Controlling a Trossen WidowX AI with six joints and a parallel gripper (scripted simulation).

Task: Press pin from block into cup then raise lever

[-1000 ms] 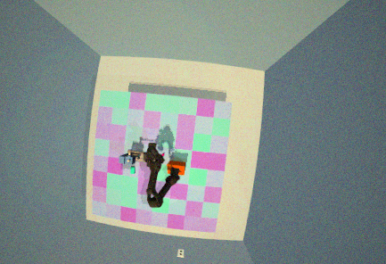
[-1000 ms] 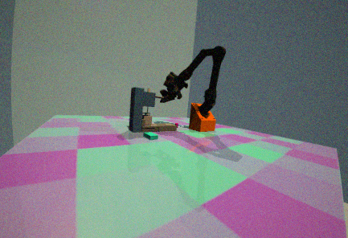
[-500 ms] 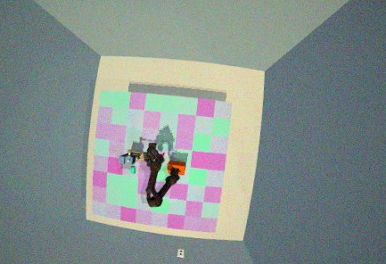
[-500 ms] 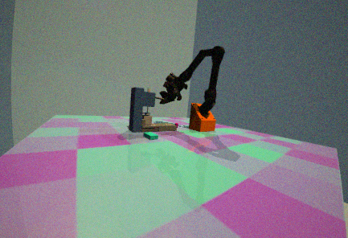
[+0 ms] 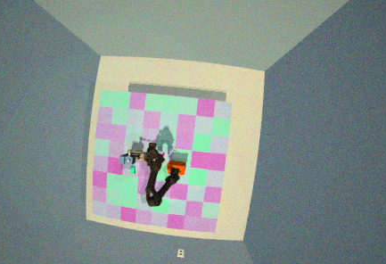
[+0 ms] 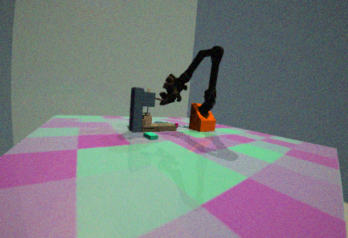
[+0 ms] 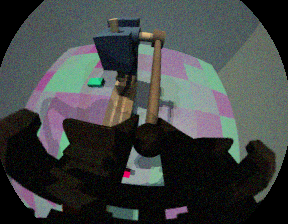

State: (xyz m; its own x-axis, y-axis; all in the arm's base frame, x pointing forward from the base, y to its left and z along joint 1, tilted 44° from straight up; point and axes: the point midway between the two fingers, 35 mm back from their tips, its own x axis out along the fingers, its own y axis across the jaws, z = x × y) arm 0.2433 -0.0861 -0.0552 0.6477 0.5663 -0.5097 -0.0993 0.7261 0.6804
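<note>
From above, the lever [image 6: 157,99] [image 7: 154,85] is being gripped by the fingers [image 5: 147,156] [image 6: 162,100] beside the press [image 5: 126,160] [image 6: 136,108] [image 7: 115,52]; an off-arc pull could be causing slip.

In the exterior view, the tan, squarish block [image 6: 146,121] [image 7: 124,84] is being carried on the press's bed, beneath its punch.

At the wrist, pin alignment is being hidden; misalignment could be causing a jam.

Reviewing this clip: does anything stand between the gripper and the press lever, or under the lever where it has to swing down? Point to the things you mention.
Nothing visible stands between them: the gripper [image 6: 161,101] [image 7: 147,119] is shut on the knob end of the lever [image 7: 154,85]. The green block [image 6: 150,136] [image 7: 96,82] lies off to the side, outside the lever's likely path.
</note>
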